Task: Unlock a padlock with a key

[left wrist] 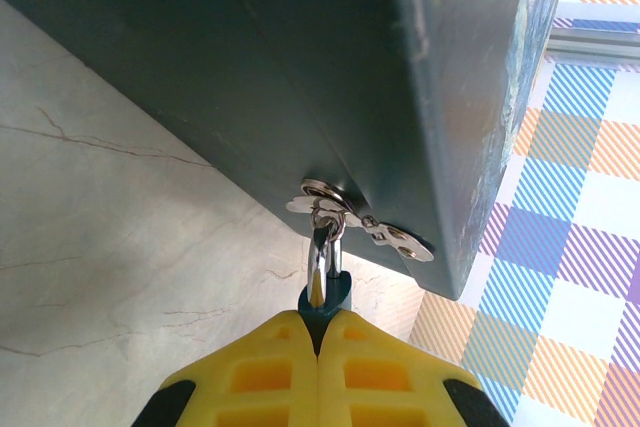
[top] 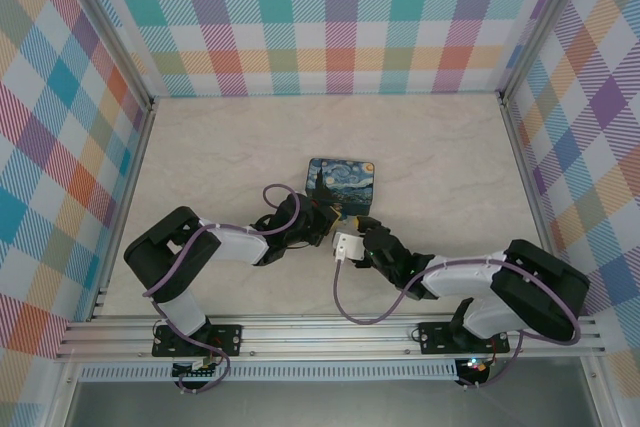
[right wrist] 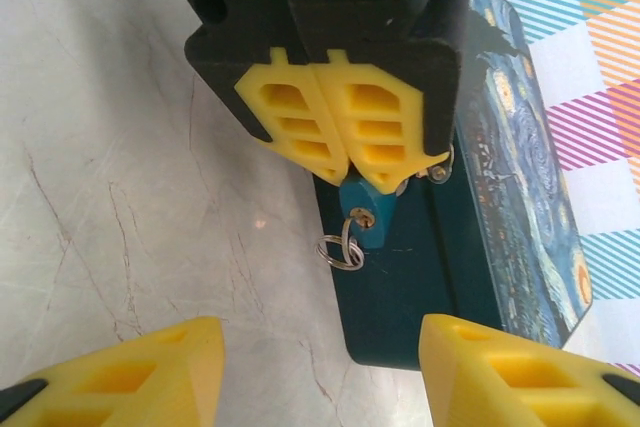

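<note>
padlock [right wrist: 362, 209] in left gripper [left wrist: 320, 347], key [right wrist: 352, 227] likely inserted

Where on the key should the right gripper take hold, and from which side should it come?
Grip the key by its exposed end, beside the wire ring, coming straight at the padlock's free end face. The shank seems buried in the keyhole there, and the left gripper covers the padlock's other end. The open right gripper faces it.
</note>
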